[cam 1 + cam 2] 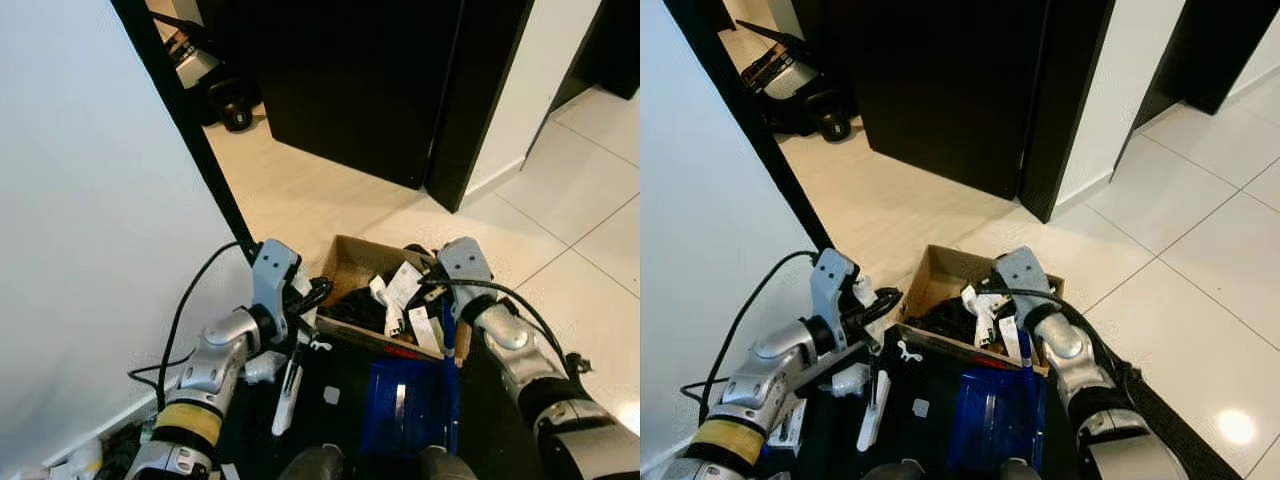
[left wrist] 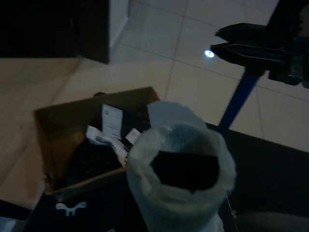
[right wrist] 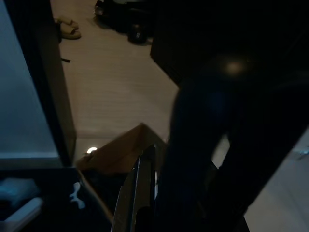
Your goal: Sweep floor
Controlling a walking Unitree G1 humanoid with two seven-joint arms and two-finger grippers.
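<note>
While right gripper [image 1: 452, 335] pinches blue dustpan [image 1: 405, 405] handle, left gripper [image 1: 300, 340] clamps white brush [image 1: 287, 395]; fingers unclear

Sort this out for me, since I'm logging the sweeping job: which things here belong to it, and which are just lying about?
For the sweeping:
- blue dustpan
- blue handle at the right pincer
- white handle under the left pincer
- tiled floor

Lying about:
- cardboard box of black items and white tags
- black door
- sandals

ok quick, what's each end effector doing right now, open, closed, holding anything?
Left end effector: closed on a white handle.
Right end effector: closed on the blue dustpan handle, beside the cardboard box.
</note>
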